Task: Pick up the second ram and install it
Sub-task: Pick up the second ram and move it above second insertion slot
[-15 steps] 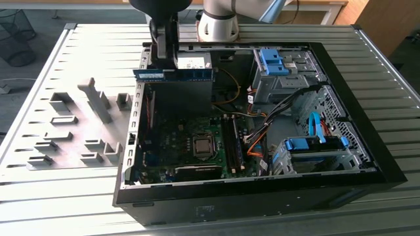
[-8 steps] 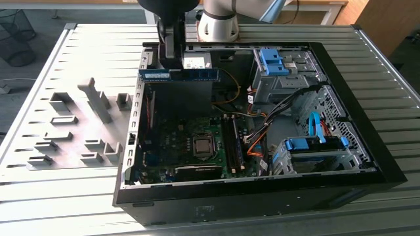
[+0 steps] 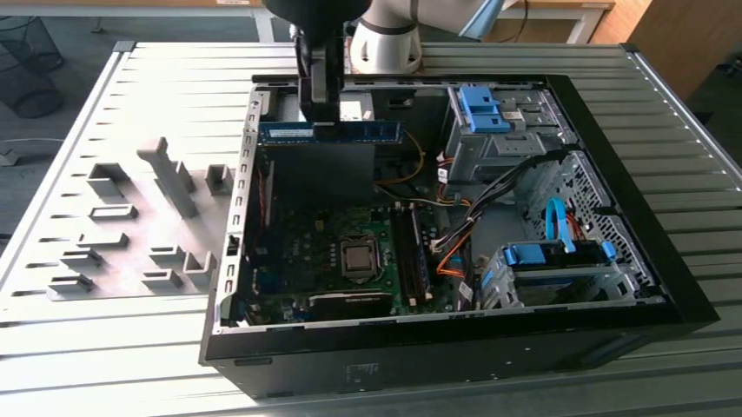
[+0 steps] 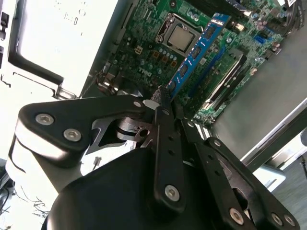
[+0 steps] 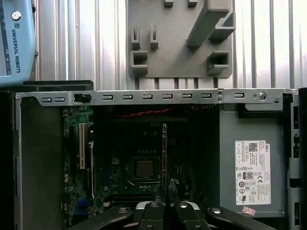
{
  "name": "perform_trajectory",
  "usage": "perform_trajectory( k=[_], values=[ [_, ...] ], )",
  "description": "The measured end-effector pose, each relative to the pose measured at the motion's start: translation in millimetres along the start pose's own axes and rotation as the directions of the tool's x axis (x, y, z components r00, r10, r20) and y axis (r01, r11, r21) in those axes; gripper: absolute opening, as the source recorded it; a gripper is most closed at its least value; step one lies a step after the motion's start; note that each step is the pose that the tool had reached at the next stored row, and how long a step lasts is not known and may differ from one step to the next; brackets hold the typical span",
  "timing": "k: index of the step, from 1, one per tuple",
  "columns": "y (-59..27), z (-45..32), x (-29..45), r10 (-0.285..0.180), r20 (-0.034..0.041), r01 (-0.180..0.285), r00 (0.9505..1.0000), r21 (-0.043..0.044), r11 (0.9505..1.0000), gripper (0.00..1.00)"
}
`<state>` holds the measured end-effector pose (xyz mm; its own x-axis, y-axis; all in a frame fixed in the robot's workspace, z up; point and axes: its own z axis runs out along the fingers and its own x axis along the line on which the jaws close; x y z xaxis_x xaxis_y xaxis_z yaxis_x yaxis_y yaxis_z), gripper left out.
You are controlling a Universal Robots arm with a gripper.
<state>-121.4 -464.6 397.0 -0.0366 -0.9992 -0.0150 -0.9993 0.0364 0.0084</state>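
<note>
While the motherboard [image 3: 336, 261] lies low in the near half of the open case [image 3: 464, 356], the gripper [image 3: 322, 122] hangs over its far part, toward the exterior view's left, clamped on the second ram [image 3: 361, 132], held level. Light, stiff, brittle, I'd judge: grip its long edges, never chips.

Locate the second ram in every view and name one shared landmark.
Exterior view: the second ram hangs level in the gripper, above the open computer case.
Second wrist view: it slants away from the gripper, passing beside the CPU socket.
First wrist view: it stands edge-on beside that socket.
Shared landmark: the CPU socket.
</note>
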Motion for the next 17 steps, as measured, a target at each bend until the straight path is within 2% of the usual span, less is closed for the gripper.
perform_trajectory(
  k=[17],
  values=[
    [-31.7, -0.2, -1.2, 0.000, 0.0000, 0.000, 1.0000, 0.0000, 1.0000, 0.14]
  ],
)
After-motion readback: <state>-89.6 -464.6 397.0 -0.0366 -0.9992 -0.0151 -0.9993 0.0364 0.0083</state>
